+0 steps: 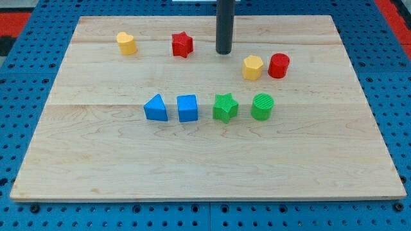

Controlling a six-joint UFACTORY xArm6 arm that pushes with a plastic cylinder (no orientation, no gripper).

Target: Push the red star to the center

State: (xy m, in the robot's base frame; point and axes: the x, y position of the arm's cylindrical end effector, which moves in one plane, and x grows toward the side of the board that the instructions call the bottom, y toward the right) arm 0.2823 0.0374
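The red star lies near the view's top, left of the middle of the wooden board. My tip stands on the board a short way to the star's right, apart from it. The dark rod rises from the tip straight up out of the view's top edge.
A yellow block lies left of the star. A yellow hexagon and a red cylinder sit right of the tip. A row across the middle holds a blue triangle, blue cube, green star and green cylinder.
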